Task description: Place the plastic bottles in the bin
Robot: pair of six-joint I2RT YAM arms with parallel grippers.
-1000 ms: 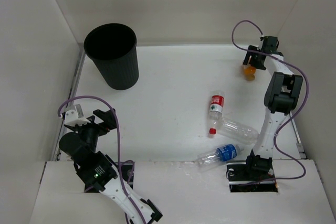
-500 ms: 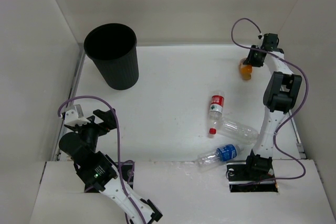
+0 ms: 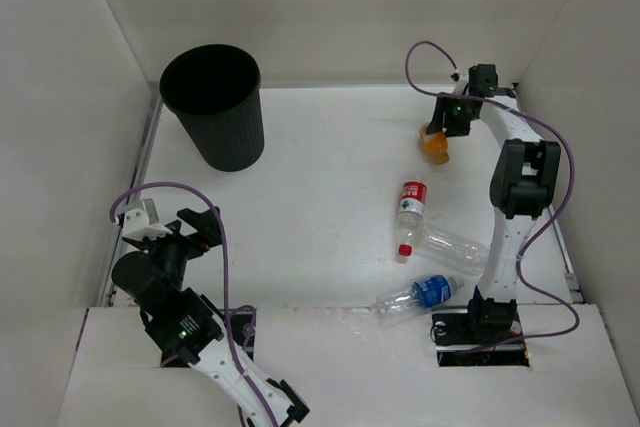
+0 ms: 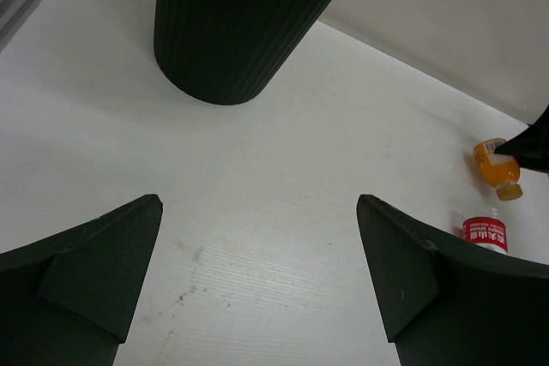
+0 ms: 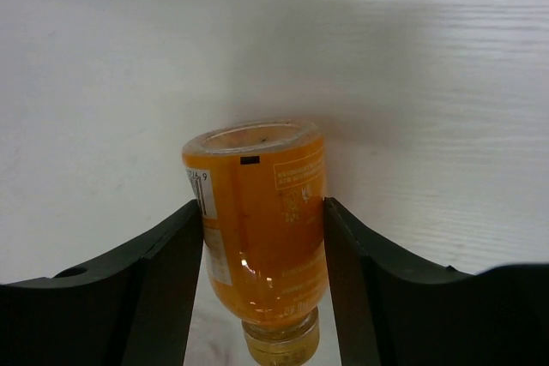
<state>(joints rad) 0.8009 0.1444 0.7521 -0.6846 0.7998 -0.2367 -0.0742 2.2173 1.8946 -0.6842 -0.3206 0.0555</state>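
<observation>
At the far right of the desk, the right end effector is closed around the body of the small orange bottle, its two dark fingers pressing either side of the labelled barrel, with the cap pointing back toward the wrist and the base outward. The bottle looks empty inside its orange printed wrap, so it probably weighs little. Its smooth plastic could slip, which makes this mid-body hold the sensible one. Nearer the arms, three more bottles lie on their sides: one with a red-and-white label and red cap, a plain clear one just beside it, and a blue-labelled one near the right base. These appear empty, so they are likely light, easily dented and prone to rolling, and best gripped across the barrel. Well apart at the far left stands the black ribbed bin. The left end effector waits spread wide and empty.
</observation>
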